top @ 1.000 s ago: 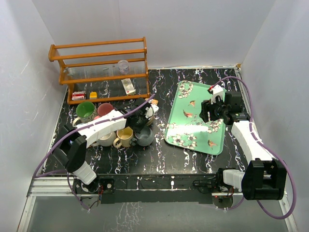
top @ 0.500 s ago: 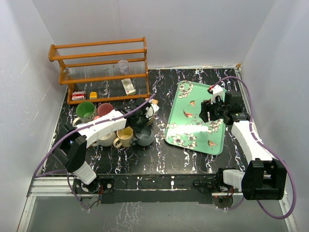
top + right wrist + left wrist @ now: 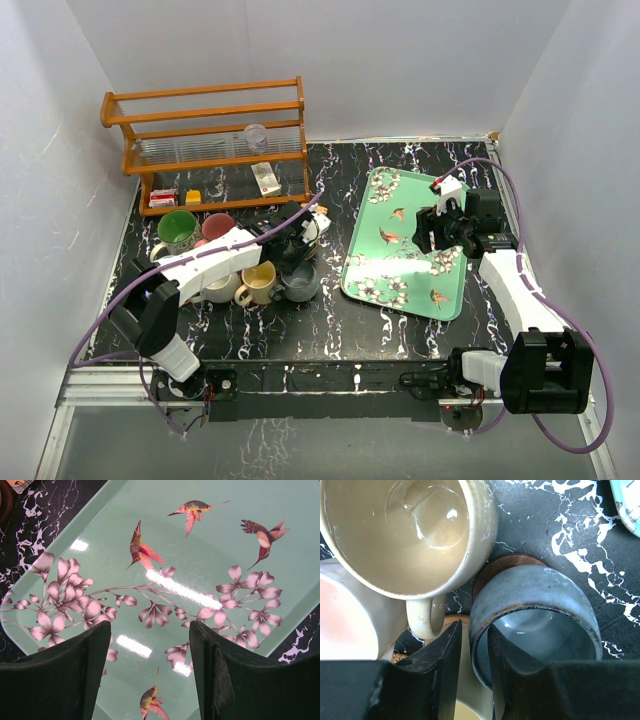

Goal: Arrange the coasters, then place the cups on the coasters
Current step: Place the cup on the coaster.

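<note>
The blue-grey mug (image 3: 535, 605) sits upright on a dark brown coaster (image 3: 505, 562), whose edge peeks out from under the mug's far side. It is part of the mug cluster on the left half of the black marbled table (image 3: 330, 320). Right up against it is the off-white mug (image 3: 405, 525), handle pointing at the camera, with the pink mug (image 3: 345, 620) beside that and the yellow mug (image 3: 262, 277) just next door. The left gripper (image 3: 475, 626) is astride the blue-grey mug's wall, one finger inside and one outside. Its jaws are parted only a little, and a sliver of gap shows at the outer finger, so there's no clamp on it. The green mug (image 3: 178, 228) waits farther left, in front of the wooden rack (image 3: 205, 140). Over on the right, the right gripper (image 3: 149, 625) hangs above the mint hummingbird tray (image 3: 215, 540), fingers spread wide and holding nothing.
</note>
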